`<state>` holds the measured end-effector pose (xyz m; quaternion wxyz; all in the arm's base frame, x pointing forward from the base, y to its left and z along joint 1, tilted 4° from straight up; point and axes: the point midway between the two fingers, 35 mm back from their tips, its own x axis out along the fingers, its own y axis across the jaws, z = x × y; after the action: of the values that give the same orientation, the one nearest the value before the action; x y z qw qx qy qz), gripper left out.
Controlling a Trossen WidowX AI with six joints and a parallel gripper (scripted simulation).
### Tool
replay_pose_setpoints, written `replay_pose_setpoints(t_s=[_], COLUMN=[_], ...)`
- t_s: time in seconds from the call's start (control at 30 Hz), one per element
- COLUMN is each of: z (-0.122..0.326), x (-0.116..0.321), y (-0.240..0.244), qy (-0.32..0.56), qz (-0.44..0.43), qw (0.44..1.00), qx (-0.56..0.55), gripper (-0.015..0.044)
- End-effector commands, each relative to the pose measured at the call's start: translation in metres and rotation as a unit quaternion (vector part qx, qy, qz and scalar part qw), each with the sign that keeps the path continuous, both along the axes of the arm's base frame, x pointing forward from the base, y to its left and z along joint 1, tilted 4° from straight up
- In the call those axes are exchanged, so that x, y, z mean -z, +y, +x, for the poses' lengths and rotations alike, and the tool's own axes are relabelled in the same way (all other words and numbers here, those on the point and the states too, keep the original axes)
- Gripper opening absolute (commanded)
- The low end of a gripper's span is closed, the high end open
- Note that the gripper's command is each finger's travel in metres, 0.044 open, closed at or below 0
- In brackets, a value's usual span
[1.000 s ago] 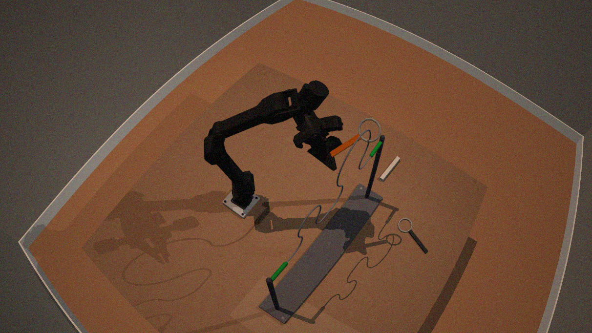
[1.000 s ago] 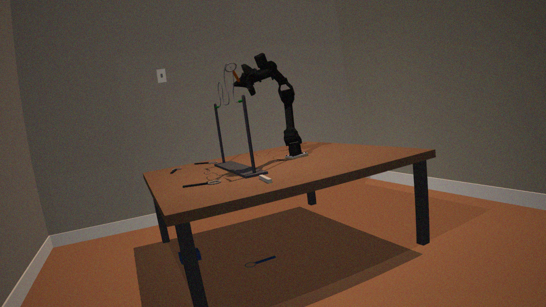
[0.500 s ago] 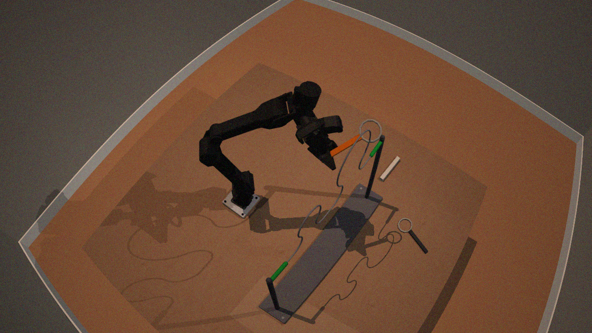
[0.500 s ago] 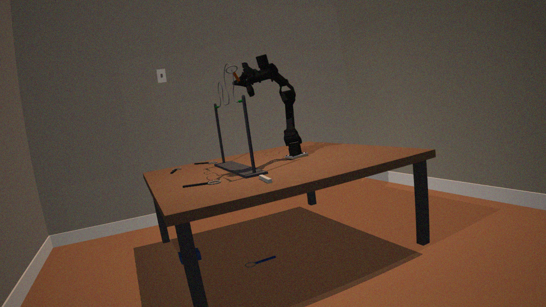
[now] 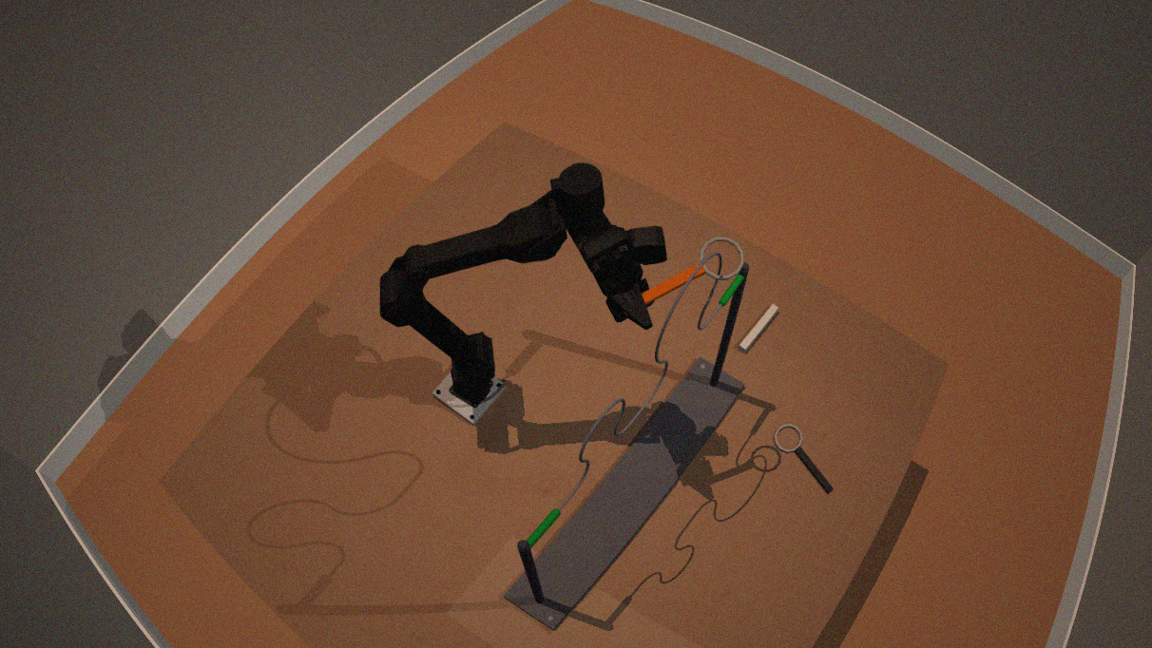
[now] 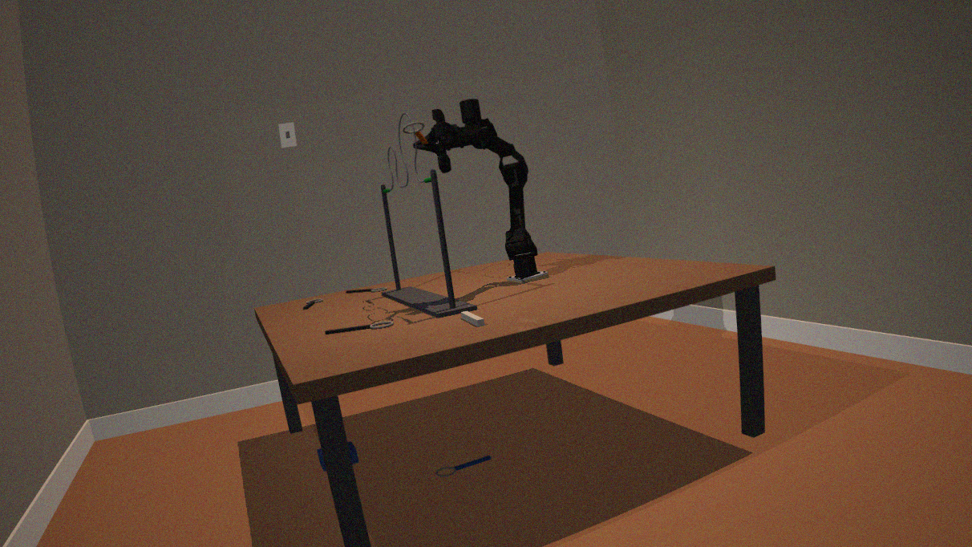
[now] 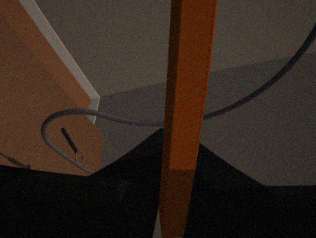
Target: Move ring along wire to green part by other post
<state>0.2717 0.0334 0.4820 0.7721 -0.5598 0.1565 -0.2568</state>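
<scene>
My gripper (image 5: 643, 305) (image 6: 423, 143) (image 7: 170, 136) is shut on the orange handle (image 5: 673, 285) (image 6: 421, 137) (image 7: 189, 87). The ring (image 5: 722, 238) (image 6: 403, 127) is in the air around the top of the tall loop of grey wire (image 5: 662, 338) (image 6: 398, 135) (image 7: 140, 123); contact cannot be told. In the top view one green part (image 5: 731, 289) (image 6: 427, 180) is below right of the ring, beside its post (image 5: 729, 326) (image 6: 443, 237). The other green part (image 5: 542, 527) (image 6: 386, 191) is by the far post (image 5: 530, 572) (image 6: 390, 237). The wrist view does not show the ring.
The posts stand on a grey base plate (image 5: 604, 524). A white block (image 5: 758, 328) (image 6: 472, 318) and a dark-handled ring tool (image 5: 814, 471) lie on the table beside it. The exterior view shows more dark-handled tools on the table and a blue one (image 6: 473, 463) on the floor.
</scene>
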Motion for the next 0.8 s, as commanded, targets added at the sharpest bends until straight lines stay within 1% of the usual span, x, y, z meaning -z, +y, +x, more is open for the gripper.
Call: replay_pose_setpoints(t_s=[0.0,0.77], z=[-0.001,-0.002], x=[-0.001,-0.011], y=[-0.002,-0.003], qy=[0.003,0.017], qz=[-0.021,-0.162], qw=[1.000,0.986], qx=[0.005,0.018], gripper=[-0.0150,-0.0150])
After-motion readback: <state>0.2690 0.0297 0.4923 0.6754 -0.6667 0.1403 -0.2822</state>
